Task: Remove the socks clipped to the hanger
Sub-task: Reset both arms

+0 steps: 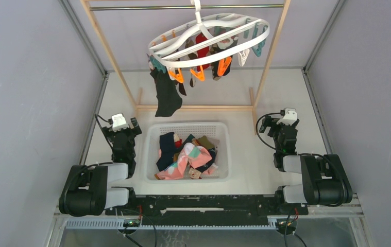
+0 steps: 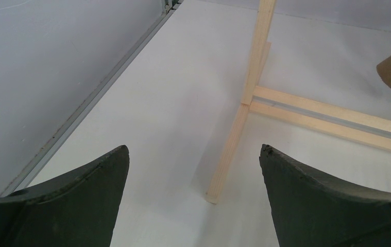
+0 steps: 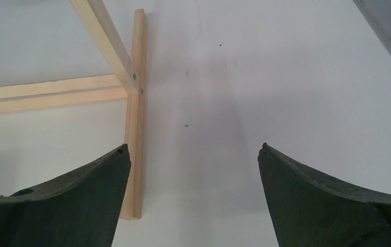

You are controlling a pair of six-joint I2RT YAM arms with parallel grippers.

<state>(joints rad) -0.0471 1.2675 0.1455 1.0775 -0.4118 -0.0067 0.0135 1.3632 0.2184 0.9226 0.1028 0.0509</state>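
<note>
Released and empty on both sides: left gripper (image 1: 126, 128), right gripper (image 1: 275, 126), low beside basket (image 1: 152, 154). Up at 12 o'clock, hanger (image 1: 208, 38) with socks (image 1: 202, 51) clipped — black sock (image 1: 167, 95) dangling vertical, 1 o'clock of left gripper, nearer than right.

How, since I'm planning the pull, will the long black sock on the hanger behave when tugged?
Probably floppy: the black sock hangs limp from its clip, so it should stretch before releasing. The hanger dangles from a rod, so it will likely swing and tilt toward the pull.
</note>
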